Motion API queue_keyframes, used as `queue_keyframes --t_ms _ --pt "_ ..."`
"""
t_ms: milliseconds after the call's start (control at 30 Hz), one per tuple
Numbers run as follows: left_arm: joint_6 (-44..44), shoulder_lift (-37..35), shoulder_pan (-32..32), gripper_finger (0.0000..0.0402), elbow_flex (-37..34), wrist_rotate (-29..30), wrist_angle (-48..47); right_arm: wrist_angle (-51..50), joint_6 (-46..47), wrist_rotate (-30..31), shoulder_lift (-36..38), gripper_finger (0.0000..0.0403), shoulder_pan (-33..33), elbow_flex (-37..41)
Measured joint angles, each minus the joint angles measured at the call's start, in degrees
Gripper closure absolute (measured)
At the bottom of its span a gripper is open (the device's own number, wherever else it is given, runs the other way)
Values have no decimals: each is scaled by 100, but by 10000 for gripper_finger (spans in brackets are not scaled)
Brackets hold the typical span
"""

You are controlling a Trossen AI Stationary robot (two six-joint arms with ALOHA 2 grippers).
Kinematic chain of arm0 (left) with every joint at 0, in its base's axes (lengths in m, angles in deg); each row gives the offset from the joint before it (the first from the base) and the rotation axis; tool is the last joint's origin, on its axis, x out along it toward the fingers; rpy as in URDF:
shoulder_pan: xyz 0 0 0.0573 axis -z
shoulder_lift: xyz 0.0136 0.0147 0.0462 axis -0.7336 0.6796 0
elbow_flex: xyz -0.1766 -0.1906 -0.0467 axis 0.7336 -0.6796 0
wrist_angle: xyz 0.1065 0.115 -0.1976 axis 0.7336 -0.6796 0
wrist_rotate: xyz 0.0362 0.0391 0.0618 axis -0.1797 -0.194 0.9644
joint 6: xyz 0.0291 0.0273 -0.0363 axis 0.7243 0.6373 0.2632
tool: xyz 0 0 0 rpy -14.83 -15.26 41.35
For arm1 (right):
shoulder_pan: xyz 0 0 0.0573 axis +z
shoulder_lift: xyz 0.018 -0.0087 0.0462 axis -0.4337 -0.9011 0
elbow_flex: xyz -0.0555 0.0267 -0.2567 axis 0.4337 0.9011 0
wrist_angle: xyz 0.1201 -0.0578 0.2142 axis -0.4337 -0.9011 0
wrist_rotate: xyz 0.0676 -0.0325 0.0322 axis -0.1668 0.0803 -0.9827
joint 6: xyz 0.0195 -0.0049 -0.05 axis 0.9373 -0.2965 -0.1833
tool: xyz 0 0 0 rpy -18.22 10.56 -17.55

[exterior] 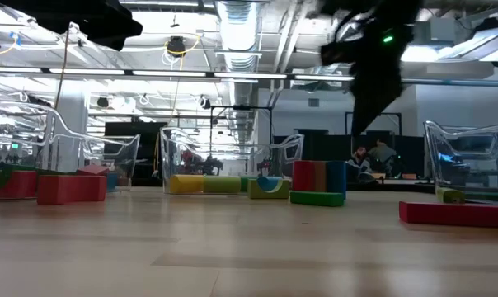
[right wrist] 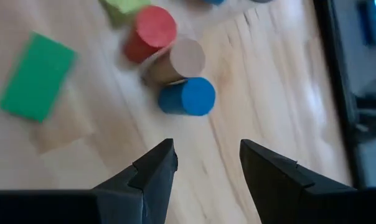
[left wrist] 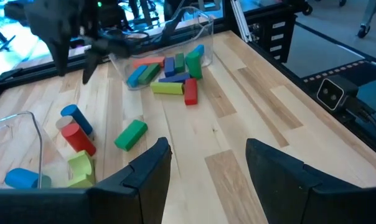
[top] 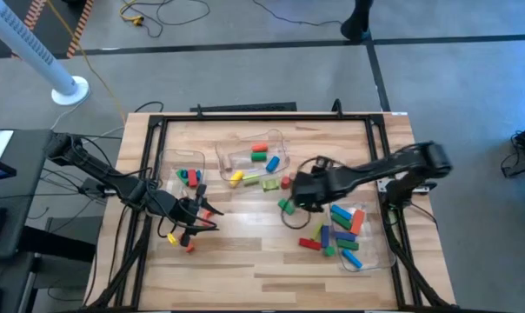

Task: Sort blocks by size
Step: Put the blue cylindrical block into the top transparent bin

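Handling the Blocks: Grip Points and Surfaces

Taking the middle clear bin [top: 254, 158] as the landmark, proceed left to right. Left of it, the left tool [top: 193, 228] hovers over the counter [top: 245, 252] with its jaws parted and nothing between them. A few blocks lie close by it, beside a smaller bin [top: 180, 178] holding red, green and blue pieces.

Inside the landmark bin lie orange, green, blue and yellow blocks. Just right of it, the right tool [right wrist: 206, 163] hangs low, jaws apart and empty. The right wrist view shows three short cylinders directly ahead of it: a blue cylinder [right wrist: 188, 96], a tan cylinder [right wrist: 175, 61] and a red cylinder [right wrist: 152, 32], the three touching, with a green bar [right wrist: 37, 76] apart from them. Further right, a mixed heap of blocks [top: 341, 233] lies in and beside a third bin.

Handling judgement: the blocks appear to be small painted wood, so light, rigid and not fragile. The paint looks smooth and may slip. Cylinders will likely roll; take them across the flat ends or squarely over the round body. Take bars across the short width, on flat parallel faces.
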Motion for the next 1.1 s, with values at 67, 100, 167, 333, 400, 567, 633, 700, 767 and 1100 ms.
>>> queue_keyframes --t_ms 67,100,167,333,400,567,633,700,767,1100 --pt "2 0 0 200 0 2 0 652 -183 -245 631 184 69 539" --pt "24 0 0 200 0 1 10 1008 -269 -406 914 184 81 795" --pt "99 0 0 200 0 2 60 1628 -395 -683 1384 184 3 1294" --pt "174 2 0 200 0 5 285 2415 -590 -1158 1956 184 -585 2271" --pt "173 2 0 201 0 5 293 2764 -727 -1432 1976 182 -831 2520" --pt "142 2 0 201 0 7 291 3430 -1275 -1580 1859 164 -1143 2731" --pt "128 2 0 201 0 8 291 3765 -1446 -1584 1790 154 -1246 2750" --pt "124 2 0 201 0 11 290 3833 -1582 -1610 1738 146 -1359 2752" --pt "122 2 0 201 0 11 290 3866 -1612 -1660 1655 141 -1470 2752" --pt "126 2 0 201 2 11 290 4491 -1951 -2087 921 137 -1708 2754"
